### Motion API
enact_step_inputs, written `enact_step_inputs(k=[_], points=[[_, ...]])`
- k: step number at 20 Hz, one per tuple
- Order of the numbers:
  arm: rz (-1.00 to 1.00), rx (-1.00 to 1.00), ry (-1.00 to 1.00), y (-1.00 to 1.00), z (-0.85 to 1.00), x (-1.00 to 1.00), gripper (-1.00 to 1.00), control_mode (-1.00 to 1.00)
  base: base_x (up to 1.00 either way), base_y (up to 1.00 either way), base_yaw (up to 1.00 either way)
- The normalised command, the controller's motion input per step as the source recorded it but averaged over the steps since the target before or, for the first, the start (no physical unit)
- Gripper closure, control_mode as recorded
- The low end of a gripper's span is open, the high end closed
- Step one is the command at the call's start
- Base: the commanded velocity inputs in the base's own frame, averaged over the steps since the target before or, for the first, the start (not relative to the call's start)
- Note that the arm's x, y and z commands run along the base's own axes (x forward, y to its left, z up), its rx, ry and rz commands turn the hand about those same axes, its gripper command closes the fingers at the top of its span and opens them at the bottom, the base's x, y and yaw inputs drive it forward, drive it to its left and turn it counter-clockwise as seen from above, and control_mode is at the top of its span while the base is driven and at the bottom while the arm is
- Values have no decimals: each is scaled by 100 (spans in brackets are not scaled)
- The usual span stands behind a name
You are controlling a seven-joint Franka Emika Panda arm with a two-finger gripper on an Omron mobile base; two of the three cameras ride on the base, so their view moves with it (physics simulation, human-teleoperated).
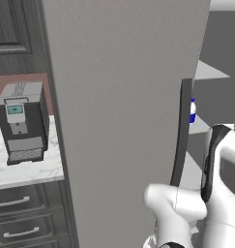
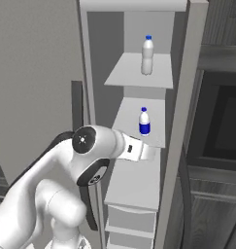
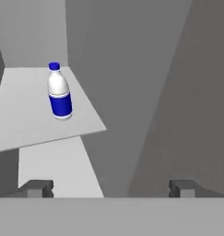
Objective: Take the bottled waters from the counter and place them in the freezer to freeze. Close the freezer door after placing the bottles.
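The claw (image 3: 109, 186) stands wide open and holds nothing: its two dark finger tips rise far apart at the bottom of the hand view, with bare shelf and wall between them. It sits in front of the tall light-grey freezer (image 2: 185, 97), just short of the white inner shelves (image 2: 134, 185).

Both bottled waters appear to be already in the freezer. The small clear plastic bottle with the blue cap and dark blue lower band (image 3: 59, 92) stands upright on the middle white shelf (image 3: 21, 120), ahead of the claw and off to the left finger's side, well apart from both tips. Its long axis is vertical. The pale bottle with the whitish label and blue cap (image 2: 147, 55) stands upright on the top white shelf (image 2: 124, 75), higher and farther back from the claw.

So the placing looks done, and what remains is the closing. The narrower flat grey freezer door (image 1: 119, 111) stands swung open, to the arm's right, on the right side of the compartment; the dark vertical bar handle (image 1: 182, 131) close beside the arm's elbow belongs to the closed neighbouring door. The coming move likely turns on this: the claw must draw back clear of the door's path before the door can swing, then get round to the door's far face to push it shut.

The white marble counter (image 1: 27, 169) carries only a dark coffee machine (image 1: 22, 123).
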Motion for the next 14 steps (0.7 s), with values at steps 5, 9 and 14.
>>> enact_step_inputs(k=[5,9,14], points=[[0,22,3,49,33,-26,-100,-100,0,0,0],[0,4,9,68,63,0,-100,-100,0,0,0],[-4,13,2,30,27,-11,-100,-100,0,0,0]])
